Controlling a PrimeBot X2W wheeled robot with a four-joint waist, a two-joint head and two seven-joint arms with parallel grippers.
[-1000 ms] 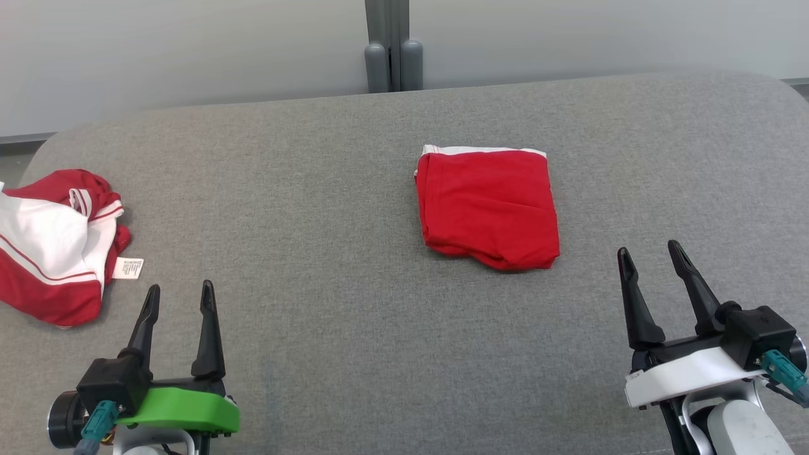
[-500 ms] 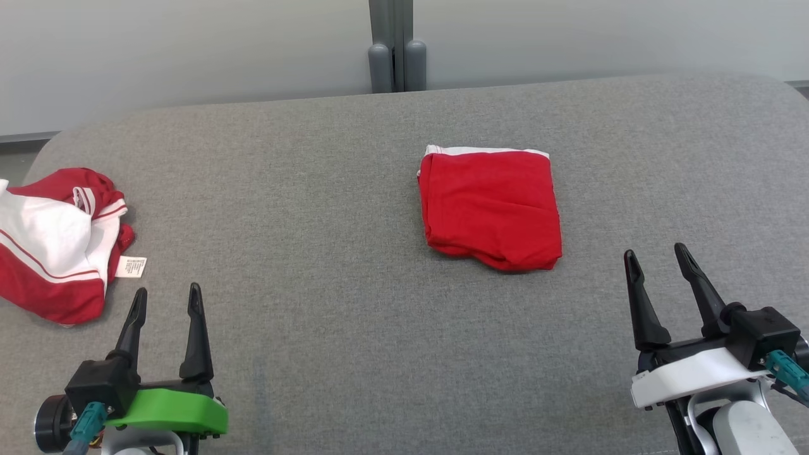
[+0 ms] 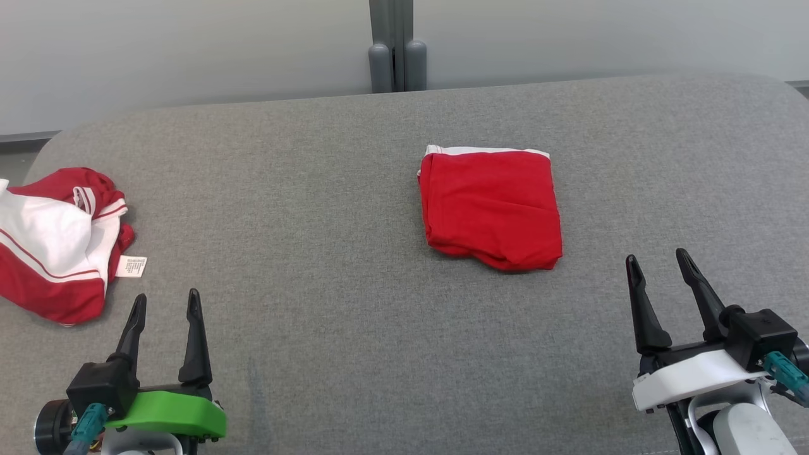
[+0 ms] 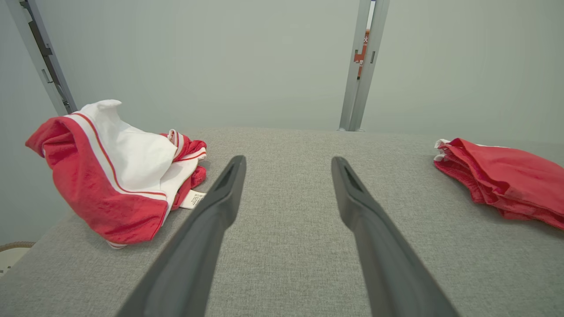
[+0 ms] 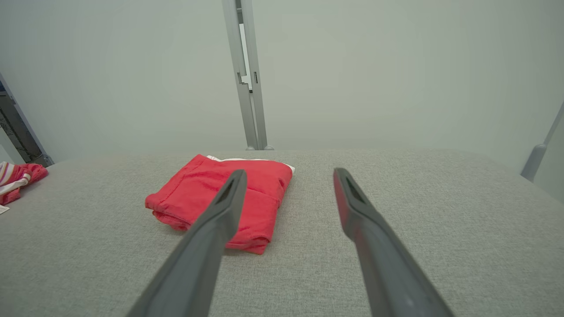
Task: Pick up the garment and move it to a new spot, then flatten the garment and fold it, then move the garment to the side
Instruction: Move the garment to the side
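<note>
Two garments on the grey table (image 3: 316, 265), nothing gripped.
Folded red garment (image 3: 490, 205) lies flat near the table's middle, a bit toward its far edge. Crumpled red-and-white garment (image 3: 50, 246) sits at the table's left end, white label (image 3: 129, 266) just beside it. Left gripper (image 3: 165, 295) over the table's near-left part, fingers spread. Right gripper (image 3: 656, 254) over the near-right part, fingers spread, clear of cloth.
</note>
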